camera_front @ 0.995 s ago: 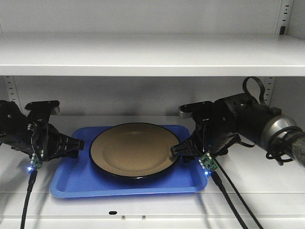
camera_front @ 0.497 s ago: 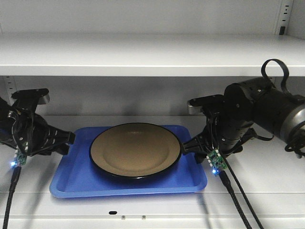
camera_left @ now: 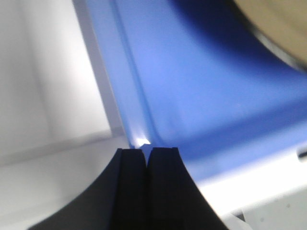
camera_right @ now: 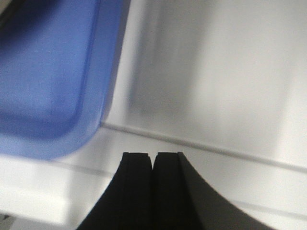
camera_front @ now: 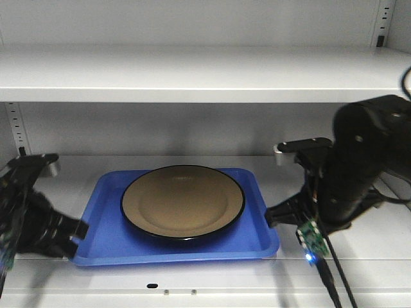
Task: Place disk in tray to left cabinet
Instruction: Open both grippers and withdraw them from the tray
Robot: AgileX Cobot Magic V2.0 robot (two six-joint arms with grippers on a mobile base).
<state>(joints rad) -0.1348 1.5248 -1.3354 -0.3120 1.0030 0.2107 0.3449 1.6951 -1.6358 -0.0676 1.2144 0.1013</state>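
Note:
The tan disk (camera_front: pixel 183 200) with its black rim lies in the blue tray (camera_front: pixel 103 240), which rests on the lower shelf of the left cabinet (camera_front: pixel 212 279). My left gripper (camera_front: pixel 79 229) is shut and empty, just off the tray's front left corner. My right gripper (camera_front: pixel 270 217) is also shut and empty, beside the tray's right rim. In the left wrist view the shut left gripper (camera_left: pixel 146 150) points at the tray (camera_left: pixel 206 100), with the disk (camera_left: pixel 283 21) at the top right. In the right wrist view the right gripper (camera_right: pixel 153 155) sits apart from the tray corner (camera_right: pixel 48 86).
An upper shelf (camera_front: pixel 192 70) runs across close above the arms. Peg-hole strips (camera_front: pixel 11 131) line the rear wall at both sides. The shelf's front edge (camera_front: pixel 167 292) has small holes. Cables (camera_front: pixel 331 282) hang from the right arm.
Both grippers have drawn back from the tray's sides, outward and toward the shelf front. The tray and disk stay put.

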